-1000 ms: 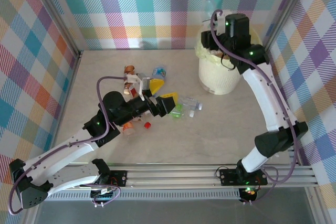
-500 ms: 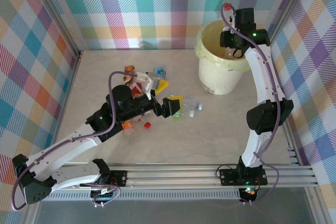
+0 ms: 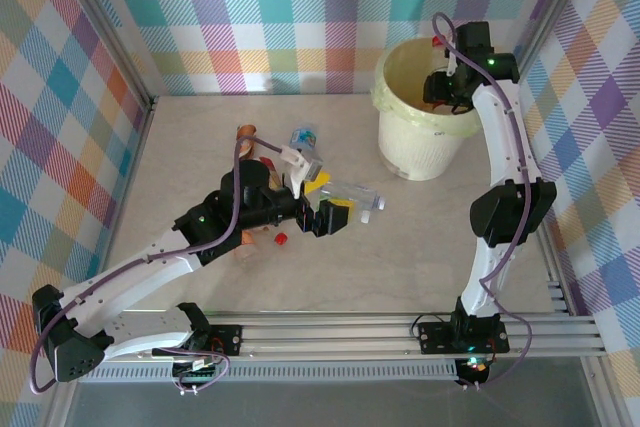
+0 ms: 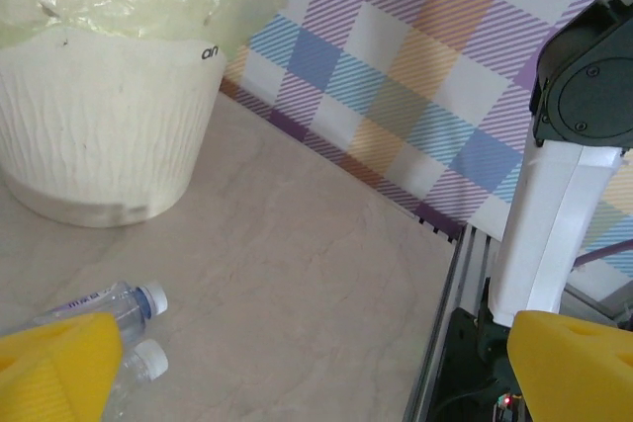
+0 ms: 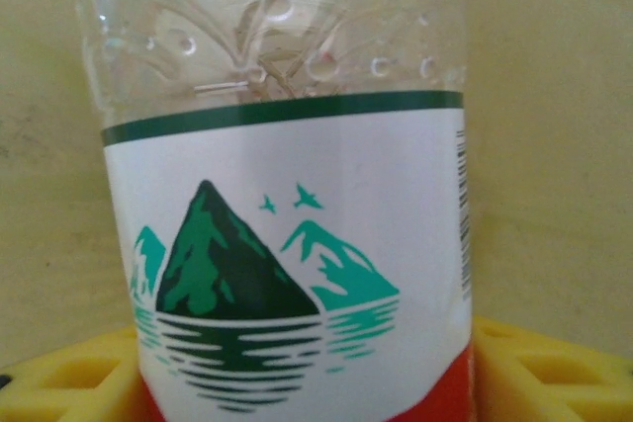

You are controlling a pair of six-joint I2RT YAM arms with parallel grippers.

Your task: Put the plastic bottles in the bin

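My right gripper [image 3: 448, 85] hangs over the mouth of the bin [image 3: 415, 147], shut on an upright clear plastic bottle [image 5: 287, 234] with a white label showing green mountains. Yellow pads [image 5: 549, 363] press both its sides. Its red cap [image 3: 438, 42] shows at the bin's far rim. My left gripper [image 3: 322, 209] stands wide open, high over the table, with nothing between its yellow fingers [image 4: 54, 363]. Two clear bottles with white caps [image 4: 138, 303] lie just right of it. More plastic bottles [image 3: 272, 159] lie in a loose cluster mid-table.
A loose red cap [image 3: 282, 238] and an orange-labelled bottle [image 3: 245, 240] lie under the left arm. The bin's wall [image 4: 99, 126] stands far left in the left wrist view. Checked walls close three sides, and a metal rail [image 3: 400, 332] runs along the near edge.
The right arm has moved slightly right and nearer and lowered its bottle into the mouth. The left gripper has slid slightly right and nearer, staying open.
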